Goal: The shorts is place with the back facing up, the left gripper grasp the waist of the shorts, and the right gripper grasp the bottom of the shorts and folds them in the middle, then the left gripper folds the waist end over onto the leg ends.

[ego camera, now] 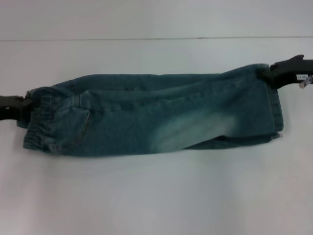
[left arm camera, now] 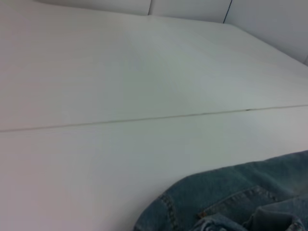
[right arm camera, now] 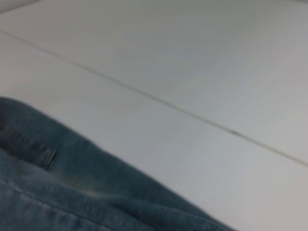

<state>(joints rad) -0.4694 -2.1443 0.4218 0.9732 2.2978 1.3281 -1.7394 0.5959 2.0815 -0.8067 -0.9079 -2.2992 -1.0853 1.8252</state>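
1. White table (ego camera: 156, 196) fills the head view, and the strip nearest us lies bare in front of the denim.
2. Next we see the shorts (ego camera: 151, 115), blue-green faded denim already folded lengthwise into one long band that runs across the table from our left to our right. A pale bleached patch shows toward the right half, and a slanted pocket (ego camera: 78, 122) opening sits toward the left.
3. At the left end we find the waist of the shorts (ego camera: 36, 120), gathered and wrinkly. Our left tool (ego camera: 25, 105) meets that band at its outer edge; it appears pressed onto the waistband, though its tips are hidden by the denim.
4. At the right end lie the leg ends (ego camera: 274, 105), flat and stitched. Our right tool (ego camera: 266, 73), with its small white label, touches the far corner of the hem and looks pinched on it.
5. Both wrist views show only a denim edge (left arm camera: 231, 197) (right arm camera: 72, 187) lying on the table.
6. Farthest off, a thin dark seam (ego camera: 146, 38) crosses the table behind the shorts.
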